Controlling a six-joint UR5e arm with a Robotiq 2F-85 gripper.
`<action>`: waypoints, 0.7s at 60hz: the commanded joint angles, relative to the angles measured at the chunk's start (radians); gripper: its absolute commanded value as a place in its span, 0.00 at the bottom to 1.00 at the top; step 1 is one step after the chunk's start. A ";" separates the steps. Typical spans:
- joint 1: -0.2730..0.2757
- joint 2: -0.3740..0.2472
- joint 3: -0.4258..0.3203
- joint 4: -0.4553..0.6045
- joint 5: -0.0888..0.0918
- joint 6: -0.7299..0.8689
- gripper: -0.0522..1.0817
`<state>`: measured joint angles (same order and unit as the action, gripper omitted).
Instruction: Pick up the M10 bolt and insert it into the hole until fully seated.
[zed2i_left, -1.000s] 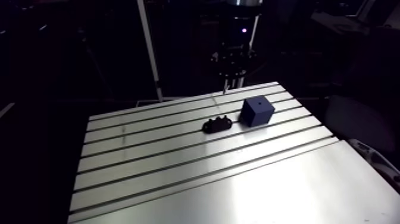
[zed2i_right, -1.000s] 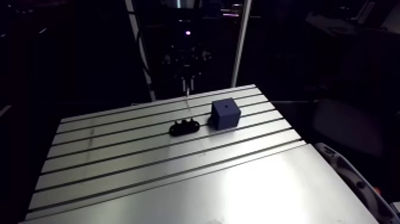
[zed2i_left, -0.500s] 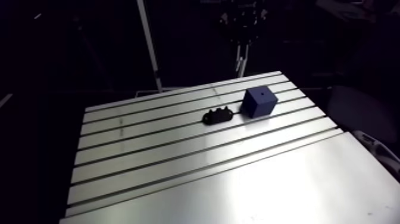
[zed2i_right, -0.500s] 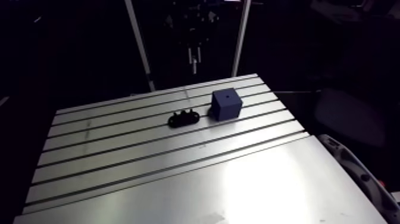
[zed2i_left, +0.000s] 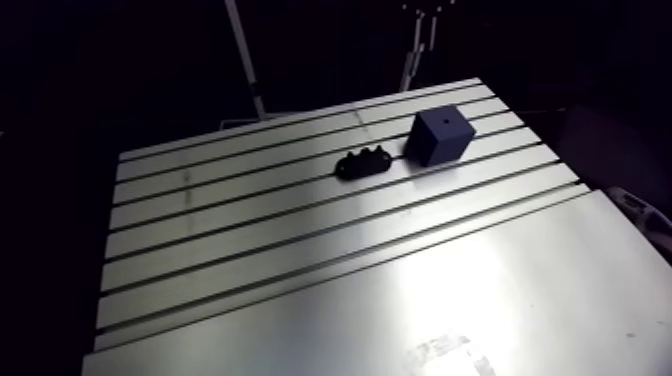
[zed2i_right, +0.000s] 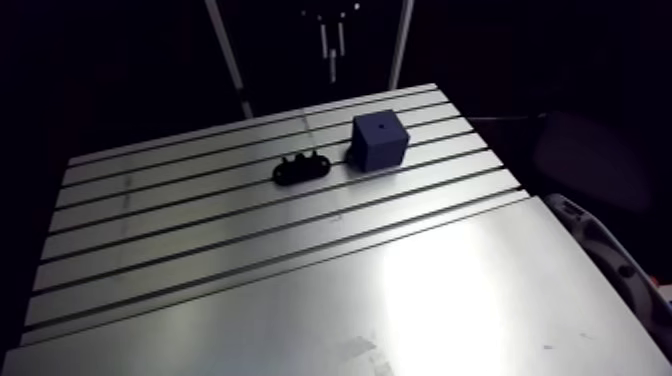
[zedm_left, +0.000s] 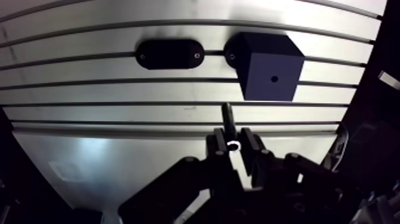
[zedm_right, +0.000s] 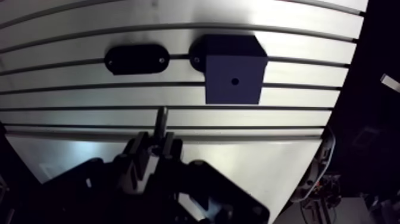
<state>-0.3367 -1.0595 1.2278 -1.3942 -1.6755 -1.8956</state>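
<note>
A: Lifted since the earlier frame. We're seeing the gripper (zedm_left: 233, 145) riding higher over the table (zedm_left: 89, 161), clear of the black holder (zedm_left: 169, 53).
B: Fingers are clamping the M10 bolt (zedm_left: 227, 116), which is sticking out ahead of them, not yet over the blue block (zedm_left: 268, 65).
A: Risk we're flagging: the bolt tilting in that thin pinch (likely enough), missing the hole (zedm_left: 274, 78) and jamming on its rim.
B: Labels? We're finding nothing readable.
</note>
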 joint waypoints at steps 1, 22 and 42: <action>-0.033 0.025 -0.038 0.043 0.001 -0.021 1.00; -0.081 0.066 -0.055 0.080 0.000 -0.040 1.00; -0.081 0.110 -0.068 0.091 -0.003 -0.041 1.00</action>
<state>-0.4158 -0.9773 1.1714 -1.3134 -1.6773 -1.9350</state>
